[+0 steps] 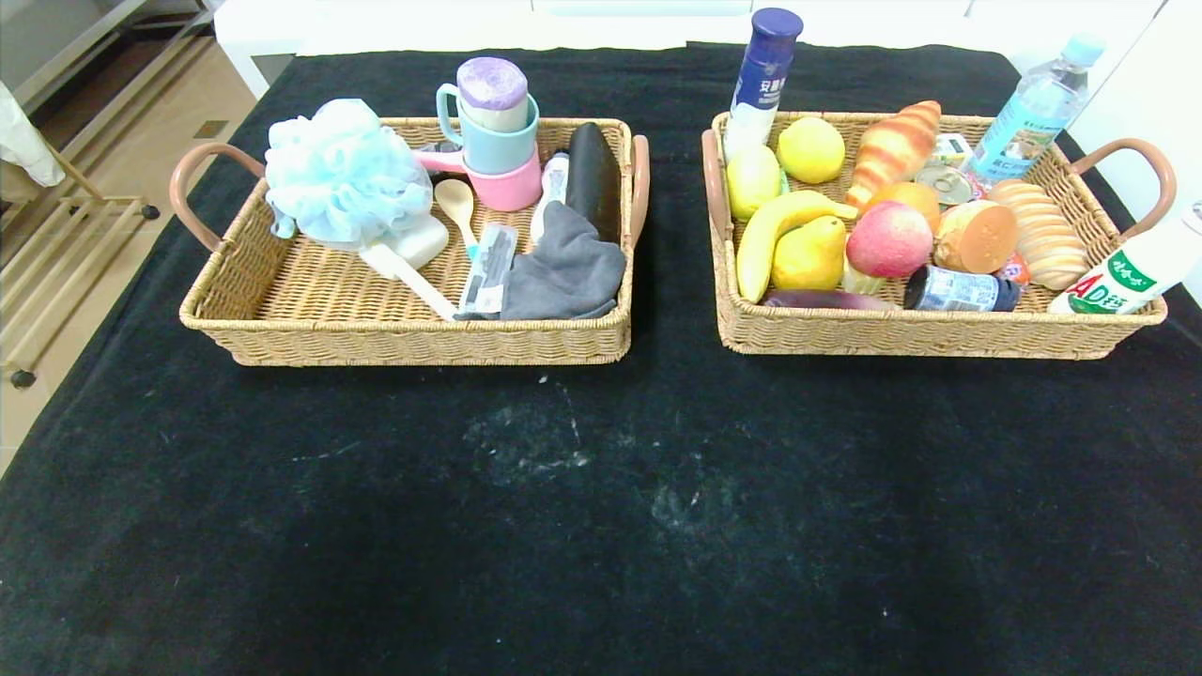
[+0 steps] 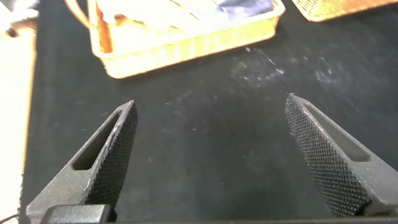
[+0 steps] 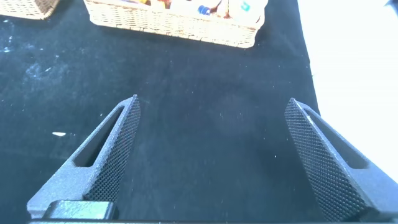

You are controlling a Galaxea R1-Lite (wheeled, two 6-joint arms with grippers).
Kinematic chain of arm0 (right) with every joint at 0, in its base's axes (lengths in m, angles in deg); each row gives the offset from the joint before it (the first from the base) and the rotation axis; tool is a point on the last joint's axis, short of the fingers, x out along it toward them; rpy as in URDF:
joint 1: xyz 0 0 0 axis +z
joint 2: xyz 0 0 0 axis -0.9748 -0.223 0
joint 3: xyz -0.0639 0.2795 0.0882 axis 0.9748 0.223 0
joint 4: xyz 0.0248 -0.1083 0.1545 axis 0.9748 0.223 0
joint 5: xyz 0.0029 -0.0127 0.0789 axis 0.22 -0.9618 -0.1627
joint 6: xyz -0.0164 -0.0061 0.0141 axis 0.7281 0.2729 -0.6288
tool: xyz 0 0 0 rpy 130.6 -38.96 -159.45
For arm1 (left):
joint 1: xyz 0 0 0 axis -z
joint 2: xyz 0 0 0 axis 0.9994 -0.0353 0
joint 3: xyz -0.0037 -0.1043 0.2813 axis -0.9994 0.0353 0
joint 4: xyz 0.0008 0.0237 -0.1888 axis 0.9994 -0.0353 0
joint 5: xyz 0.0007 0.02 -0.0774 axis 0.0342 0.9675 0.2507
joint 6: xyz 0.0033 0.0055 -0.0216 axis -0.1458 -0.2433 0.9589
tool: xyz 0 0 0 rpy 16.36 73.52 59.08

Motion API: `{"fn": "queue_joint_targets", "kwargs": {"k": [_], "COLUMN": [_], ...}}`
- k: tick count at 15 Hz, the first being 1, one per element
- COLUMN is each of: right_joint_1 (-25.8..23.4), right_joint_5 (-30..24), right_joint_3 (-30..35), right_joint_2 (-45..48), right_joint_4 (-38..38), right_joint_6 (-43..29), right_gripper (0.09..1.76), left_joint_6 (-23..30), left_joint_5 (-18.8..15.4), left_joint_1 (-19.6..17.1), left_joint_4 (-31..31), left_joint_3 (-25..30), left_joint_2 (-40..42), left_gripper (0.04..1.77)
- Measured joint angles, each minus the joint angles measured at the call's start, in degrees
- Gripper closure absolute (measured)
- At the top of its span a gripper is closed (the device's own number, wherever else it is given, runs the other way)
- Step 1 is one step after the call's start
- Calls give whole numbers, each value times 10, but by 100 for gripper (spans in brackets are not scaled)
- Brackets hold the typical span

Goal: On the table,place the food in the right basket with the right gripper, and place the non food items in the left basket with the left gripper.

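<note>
— Left gripper (image 2: pixel 210 106) spread wide, holding nothing, over your black table (image 1: pixel 601 526); right gripper (image 3: pixel 212 109) likewise.

— And your goods?

— Pouf (image 1: pixel 343 174) lies in the left basket (image 1: pixel 404 329); banana (image 1: pixel 765 239), pear (image 1: pixel 809 253) and peach (image 1: pixel 888 238) in the right basket (image 1: pixel 939 333). Tan floor (image 1: pixel 122 122) on your left.

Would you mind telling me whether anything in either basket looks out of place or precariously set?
Sorting looks right, but the right basket is overfull: the white AD bottle lies across its rim, jutting outward. In the left basket, the blue bath pouf bulges over the wall.
</note>
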Motion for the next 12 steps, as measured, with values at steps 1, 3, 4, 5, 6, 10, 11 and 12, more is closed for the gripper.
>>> {"fn": "queue_joint_targets", "kwargs": {"k": [1, 3, 4, 5, 6, 10, 11, 12], "right_joint_1": [0, -1, -1, 0, 0, 0, 0, 0], "right_joint_5": [0, 5, 5, 3, 1, 9, 9, 9], "right_joint_3": [2, 6, 6, 6, 7, 15, 20, 31], "right_joint_2": [16, 42, 49, 54, 58, 62, 62, 62], "right_joint_4": [8, 20, 18, 15, 15, -1, -22, -55], "right_joint_6": [0, -7, -18, -24, -25, -24, -23, -20], "right_gripper": [15, 15, 15, 15, 15, 15, 15, 15], "left_joint_6": [0, -3, -3, -3, -3, -3, -2, -2], "left_joint_5": [-1, -12, -19, -24, -25, -37, -36, -33], "left_joint_1": [-8, -32, -40, -45, -48, -55, -56, -56], "left_joint_4": [-1, -4, -5, -11, -25, -37, -36, -34], "left_joint_3": [-2, -4, -2, 0, 2, 29, 38, 50], "left_joint_2": [6, 18, 28, 39, 51, 116, 131, 146], "left_gripper": [9, 9, 9, 9, 9, 9, 9, 9]}}
